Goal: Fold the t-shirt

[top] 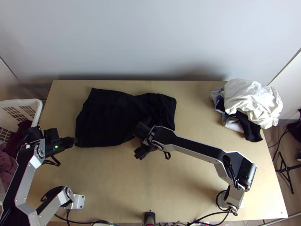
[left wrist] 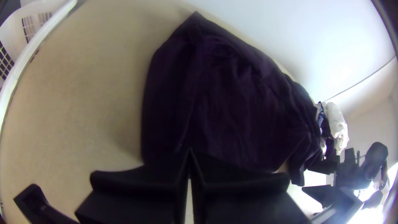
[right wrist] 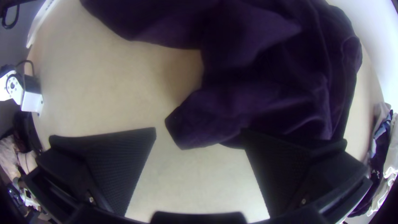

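Note:
The black t-shirt [top: 109,118] lies spread on the table's far left half, its right part rumpled; the left wrist view shows the shirt [left wrist: 240,99] dark purple. My left gripper [top: 75,141] is at the shirt's near left edge. In its wrist view the left gripper [left wrist: 189,152] is shut, its tips over the cloth; whether any fabric is between them I cannot tell. My right gripper [top: 137,140] stands at the near edge, right of the shirt's middle. Seen from its wrist, the right gripper [right wrist: 199,135] is wide open, with a loose corner of the shirt [right wrist: 195,124] between and beyond its fingers.
A pile of white, grey and dark clothes [top: 250,103] rests at the table's far right corner. A white basket [top: 35,107] with clothes stands beyond the left edge. Bare wood [top: 113,177] stretches between the arms' bases. A wall runs behind the far edge.

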Available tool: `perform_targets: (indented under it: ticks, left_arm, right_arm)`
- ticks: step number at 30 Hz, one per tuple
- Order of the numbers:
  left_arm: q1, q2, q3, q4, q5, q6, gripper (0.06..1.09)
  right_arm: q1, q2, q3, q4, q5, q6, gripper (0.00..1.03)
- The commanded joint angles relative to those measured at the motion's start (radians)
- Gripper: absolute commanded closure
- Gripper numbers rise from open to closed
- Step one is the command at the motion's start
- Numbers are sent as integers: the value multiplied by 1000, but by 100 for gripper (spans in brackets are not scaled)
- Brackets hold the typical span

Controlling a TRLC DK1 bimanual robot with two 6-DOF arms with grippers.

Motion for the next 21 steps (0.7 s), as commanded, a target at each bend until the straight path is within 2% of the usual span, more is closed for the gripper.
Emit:
perform_targets:
  ticks: [1,3,21]
  left_arm:
    - [-23,21,13,-41,19,-4,69]
    - [-34,21,13,-51,19,-4,55]
    - [-14,90,24,-1,11,32,55]
  right_arm:
    - [1,4,5,-4,3,-1,8]
    - [1,4,6,-6,3,-3,8]
    - [6,1,26,-30,3,-1,8]
